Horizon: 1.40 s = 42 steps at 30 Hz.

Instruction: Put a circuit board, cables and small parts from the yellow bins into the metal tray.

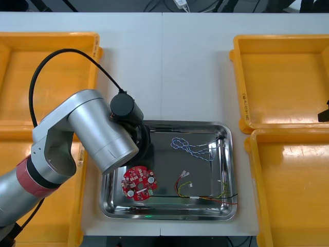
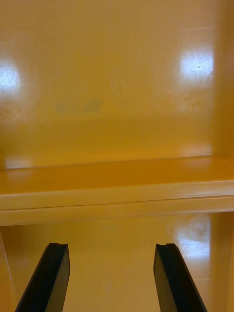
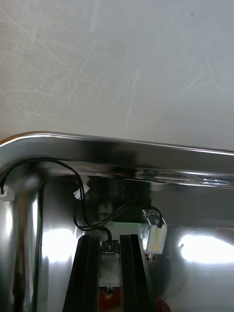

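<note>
While in claw (image 3: 110, 243), perhaps black cable (image 3: 78, 214).

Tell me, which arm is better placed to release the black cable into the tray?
Left. The left end effector is shut on the black cable inside the tray; the right end effector hangs open over a yellow bin.

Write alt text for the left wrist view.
The left hand is shut on one end of a black cable, low inside the metal tray near its corner. The cable loops toward the tray's rim; the light table lies beyond.
</note>
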{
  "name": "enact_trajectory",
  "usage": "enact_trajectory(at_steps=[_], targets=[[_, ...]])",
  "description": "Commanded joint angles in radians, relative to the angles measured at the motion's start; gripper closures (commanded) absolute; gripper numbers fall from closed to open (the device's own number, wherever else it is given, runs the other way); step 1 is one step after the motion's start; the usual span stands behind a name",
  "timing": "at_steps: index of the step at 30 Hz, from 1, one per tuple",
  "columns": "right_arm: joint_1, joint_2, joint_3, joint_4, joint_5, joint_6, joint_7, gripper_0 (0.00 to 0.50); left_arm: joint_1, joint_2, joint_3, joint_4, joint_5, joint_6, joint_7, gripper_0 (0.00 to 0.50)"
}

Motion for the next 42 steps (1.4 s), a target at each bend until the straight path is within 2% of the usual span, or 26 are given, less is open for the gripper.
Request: enact_trajectory(at_steps=[1, 8, 9, 10, 11, 12, 13, 31, 42], targets=[[0.012, -0.046, -0.036, -0.028, 0.010, 0.006, 0.043, 0.000, 0.016, -0.010, -0.023, -0.033, -0.014, -0.018, -0.005, 0.500], [0.024, -0.046, -0.036, -0.028, 0.011, 0.012, 0.039, 0.000, 0.016, -0.006, -0.023, -0.032, -0.015, -0.024, -0.005, 0.496], [0.022, -0.046, -0.036, -0.030, 0.013, 0.016, 0.037, 0.000, 0.016, -0.006, -0.023, -0.032, -0.015, -0.027, -0.005, 0.452], [0.024, -0.047, -0.036, -0.030, 0.014, 0.022, 0.037, 0.000, 0.016, -0.003, -0.023, -0.032, -0.015, -0.032, -0.005, 0.250], [0.024, -0.046, -0.036, -0.028, 0.014, 0.025, 0.037, 0.000, 0.015, -0.001, -0.023, -0.032, -0.017, -0.035, -0.005, 0.176], [0.024, -0.046, -0.038, -0.028, 0.016, 0.032, 0.042, 0.000, 0.016, -0.001, -0.023, -0.032, -0.017, -0.038, -0.005, 0.060], [0.024, -0.046, -0.038, -0.028, 0.016, 0.032, 0.042, 0.000, 0.015, 0.002, -0.023, -0.032, -0.018, -0.041, -0.005, 0.000], [0.024, -0.046, -0.038, -0.028, 0.016, 0.032, 0.042, 0.000, 0.005, 0.033, -0.023, -0.033, -0.009, -0.065, 0.003, 0.000], [0.024, -0.046, -0.038, -0.028, 0.016, 0.032, 0.042, 0.000, -0.076, 0.098, 0.095, -0.033, 0.164, -0.064, -0.025, 0.000]])
